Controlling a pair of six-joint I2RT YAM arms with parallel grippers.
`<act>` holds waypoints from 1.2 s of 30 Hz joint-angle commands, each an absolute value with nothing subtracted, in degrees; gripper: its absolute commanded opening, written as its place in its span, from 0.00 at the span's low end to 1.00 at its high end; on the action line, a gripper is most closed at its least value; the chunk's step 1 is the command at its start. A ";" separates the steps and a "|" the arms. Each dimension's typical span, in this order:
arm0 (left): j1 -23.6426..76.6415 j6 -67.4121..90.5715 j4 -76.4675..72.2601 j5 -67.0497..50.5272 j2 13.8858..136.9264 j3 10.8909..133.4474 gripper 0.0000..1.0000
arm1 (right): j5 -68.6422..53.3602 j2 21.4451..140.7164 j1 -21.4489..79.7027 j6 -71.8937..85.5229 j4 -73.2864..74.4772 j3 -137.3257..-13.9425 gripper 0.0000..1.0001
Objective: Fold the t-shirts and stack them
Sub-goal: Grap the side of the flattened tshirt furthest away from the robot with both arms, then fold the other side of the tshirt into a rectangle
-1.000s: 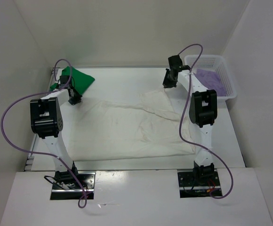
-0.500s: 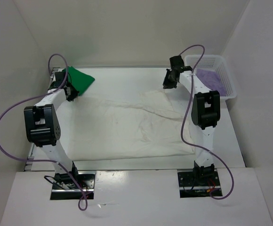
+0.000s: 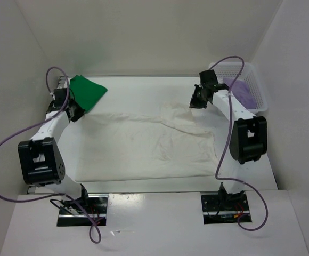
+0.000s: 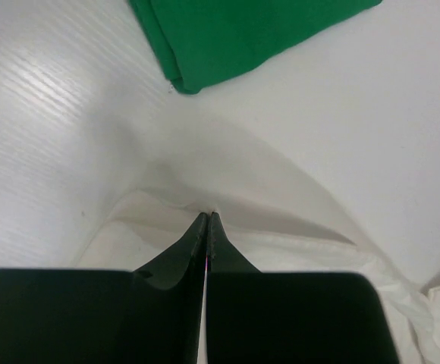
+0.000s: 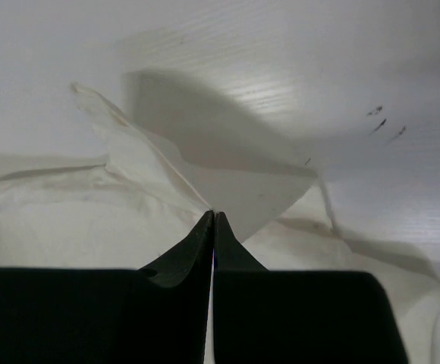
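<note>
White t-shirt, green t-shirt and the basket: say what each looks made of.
The white t-shirt looks like soft matte cloth, probably a cotton knit: it wrinkles and lies limp. The green t-shirt seems to be similar matte cloth, folded with soft rounded edges. The basket appears to be rigid white plastic, with thin lattice walls that hold their shape.

- The top view is bright and evenly lit from above; the white bench (image 3: 138,90) and the walls nearly wash out, and shadows are faint and soft.
- In the left wrist view, glare streaks the ribbed bench at upper left.
- In both wrist views the lifted white t-shirt (image 5: 152,174) casts a soft grey shadow.
- The right hand (image 5: 212,214) shows near the lens as a flat black shape.
</note>
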State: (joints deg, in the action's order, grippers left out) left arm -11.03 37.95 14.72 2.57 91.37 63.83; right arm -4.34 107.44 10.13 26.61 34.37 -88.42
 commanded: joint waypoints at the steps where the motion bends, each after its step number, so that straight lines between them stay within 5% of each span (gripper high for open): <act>1: -13.09 38.76 15.47 0.62 83.70 61.53 0.00 | -4.30 96.43 8.71 28.38 32.34 -81.33 0.00; 13: -14.94 38.76 23.20 -2.37 68.22 52.21 0.00 | -6.67 72.88 6.86 28.39 46.73 -65.05 0.00; 30: -18.02 40.61 32.69 -2.56 63.90 48.16 0.00 | -4.22 58.27 6.33 33.40 66.79 -57.21 0.00; 32: -18.02 41.13 33.22 -0.80 63.90 48.87 0.00 | -4.22 58.27 6.94 33.40 68.02 -57.83 0.11; 36: -18.54 42.97 34.98 1.75 64.42 50.79 0.25 | -4.75 58.27 7.47 32.87 69.61 -58.54 0.25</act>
State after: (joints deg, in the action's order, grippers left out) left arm -17.89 40.86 33.10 -1.19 65.32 48.38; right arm -5.39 59.16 6.98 33.23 65.95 -56.86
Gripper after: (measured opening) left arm 0.220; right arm 0.242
